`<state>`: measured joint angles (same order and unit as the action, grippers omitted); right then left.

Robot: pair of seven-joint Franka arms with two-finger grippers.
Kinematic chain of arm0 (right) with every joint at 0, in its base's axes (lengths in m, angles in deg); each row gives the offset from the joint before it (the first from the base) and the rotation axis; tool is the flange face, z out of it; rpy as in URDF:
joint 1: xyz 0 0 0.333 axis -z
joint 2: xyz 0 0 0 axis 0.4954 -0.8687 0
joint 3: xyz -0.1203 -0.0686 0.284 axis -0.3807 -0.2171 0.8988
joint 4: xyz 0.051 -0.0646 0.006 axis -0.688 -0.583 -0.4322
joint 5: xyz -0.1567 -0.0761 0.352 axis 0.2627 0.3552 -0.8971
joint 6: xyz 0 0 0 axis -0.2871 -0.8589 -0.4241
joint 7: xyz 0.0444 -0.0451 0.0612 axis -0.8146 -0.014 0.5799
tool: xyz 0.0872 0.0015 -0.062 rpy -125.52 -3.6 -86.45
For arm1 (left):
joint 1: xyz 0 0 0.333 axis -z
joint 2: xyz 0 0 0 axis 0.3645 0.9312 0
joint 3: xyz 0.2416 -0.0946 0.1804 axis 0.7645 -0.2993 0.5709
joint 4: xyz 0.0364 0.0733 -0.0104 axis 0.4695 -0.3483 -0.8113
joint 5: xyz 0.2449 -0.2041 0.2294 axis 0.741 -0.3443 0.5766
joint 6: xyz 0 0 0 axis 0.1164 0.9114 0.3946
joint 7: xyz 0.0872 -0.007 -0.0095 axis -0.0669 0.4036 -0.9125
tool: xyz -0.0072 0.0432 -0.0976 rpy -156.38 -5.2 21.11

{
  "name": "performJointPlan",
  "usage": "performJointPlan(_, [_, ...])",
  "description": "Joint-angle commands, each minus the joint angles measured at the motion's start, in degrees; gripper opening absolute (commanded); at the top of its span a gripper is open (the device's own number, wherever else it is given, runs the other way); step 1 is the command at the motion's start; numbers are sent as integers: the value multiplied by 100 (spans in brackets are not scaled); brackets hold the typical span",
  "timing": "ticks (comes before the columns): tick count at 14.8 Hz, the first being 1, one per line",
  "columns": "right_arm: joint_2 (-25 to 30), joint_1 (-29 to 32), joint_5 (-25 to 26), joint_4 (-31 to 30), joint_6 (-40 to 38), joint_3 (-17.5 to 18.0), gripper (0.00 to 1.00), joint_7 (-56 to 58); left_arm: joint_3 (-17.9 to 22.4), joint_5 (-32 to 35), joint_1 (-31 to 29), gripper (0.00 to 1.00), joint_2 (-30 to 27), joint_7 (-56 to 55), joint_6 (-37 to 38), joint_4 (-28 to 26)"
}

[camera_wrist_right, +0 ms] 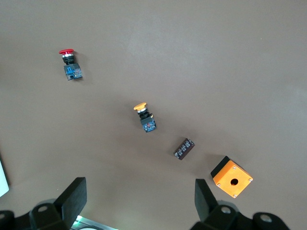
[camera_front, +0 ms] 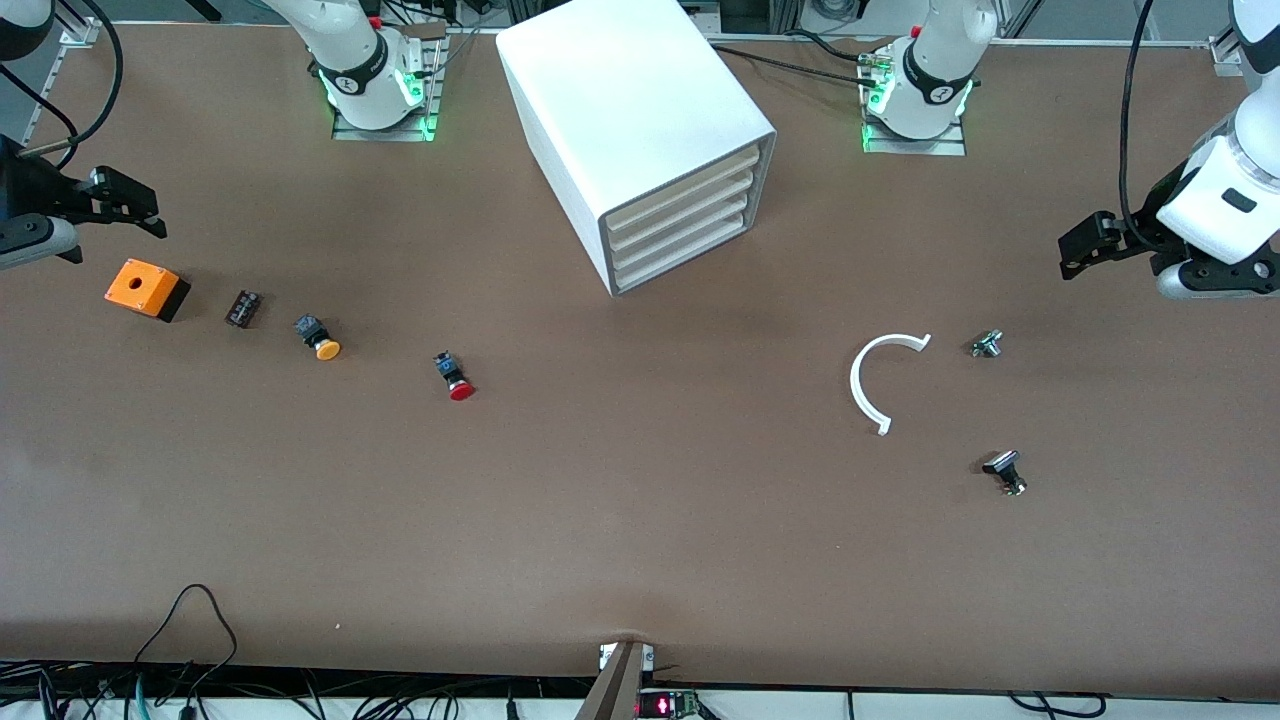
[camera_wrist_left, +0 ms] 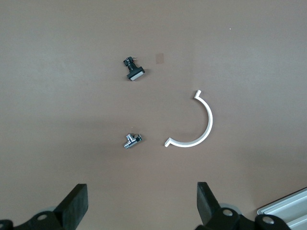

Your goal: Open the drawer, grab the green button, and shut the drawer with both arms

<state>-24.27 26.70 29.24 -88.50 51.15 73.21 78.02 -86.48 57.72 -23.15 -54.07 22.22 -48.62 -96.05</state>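
Your left claw (camera_front: 1075, 250) and right claw (camera_front: 150, 212) hang wide open, empty, over the desk's (camera_front: 640, 520) ends. The drawer (camera_front: 685, 262), bottommost and shut, should slide lightly; hook its front lip. No green button shows.

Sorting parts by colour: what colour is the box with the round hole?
Orange top, black base: box, clearest in right wrist view.

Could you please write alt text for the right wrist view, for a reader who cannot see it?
The open right tool hangs over a brown table where a red-capped button, a yellow-capped button, a small black block and an orange box lie in a diagonal row.
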Motion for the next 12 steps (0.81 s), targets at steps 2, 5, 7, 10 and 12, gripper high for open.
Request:
performJointPlan(2, [162,36,42,-128,11,58,100,10,-51,40,-16,100,37,-54,108,118])
performJointPlan(5, [171,36,42,-84,11,67,100,10,-51,40,-16,100,55,-63,125,145])
performJointPlan(7, [171,36,42,-66,11,58,100,53,-51,40,-7,100,63,-54,108,163])
performJointPlan(10, [171,36,77,-31,-32,67,100,54,-51,49,37,100,72,-54,90,180])
performJointPlan(12, [162,36,69,-31,-50,58,100,27,-42,40,11,100,81,-54,99,172])
